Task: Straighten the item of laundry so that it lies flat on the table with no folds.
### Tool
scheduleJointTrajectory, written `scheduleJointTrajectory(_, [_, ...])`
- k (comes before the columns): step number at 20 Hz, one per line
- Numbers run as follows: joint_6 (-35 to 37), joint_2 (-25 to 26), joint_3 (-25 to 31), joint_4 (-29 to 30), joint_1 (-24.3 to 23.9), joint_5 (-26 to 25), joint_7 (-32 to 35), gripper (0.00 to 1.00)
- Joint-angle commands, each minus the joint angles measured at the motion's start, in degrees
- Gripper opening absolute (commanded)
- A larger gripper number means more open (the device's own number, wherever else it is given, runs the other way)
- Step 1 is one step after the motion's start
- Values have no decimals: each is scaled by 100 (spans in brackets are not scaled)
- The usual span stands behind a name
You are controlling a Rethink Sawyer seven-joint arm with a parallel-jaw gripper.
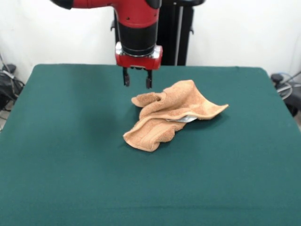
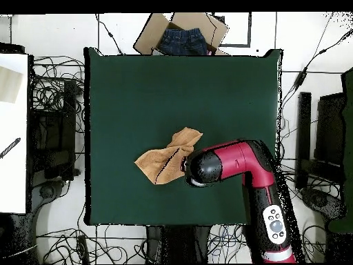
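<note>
The tan terry towel [image 1: 167,115] lies crumpled and folded near the middle of the dark green table [image 1: 66,155], with a white tag showing under its right flap. My gripper [image 1: 137,81] hangs just above the table behind the towel's left upper corner, open and empty, apart from the cloth. In the overhead view the towel [image 2: 165,157] lies bunched on the table [image 2: 138,90], and the red arm [image 2: 227,164] covers the gripper right beside the towel's edge.
A cardboard box with blue denim [image 2: 182,38] sits beyond the table's far edge in the overhead view. Cables and dark equipment [image 2: 52,131] surround the table. The black pedestal [image 1: 176,33] stands behind the table.
</note>
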Motion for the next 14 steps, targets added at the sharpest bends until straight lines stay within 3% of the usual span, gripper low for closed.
scheduleJointTrajectory(1, [-101,281,-309,306,40,9,487,100])
scheduleJointTrajectory(14, [-336,-28,-342,531,141,-112,1209,100])
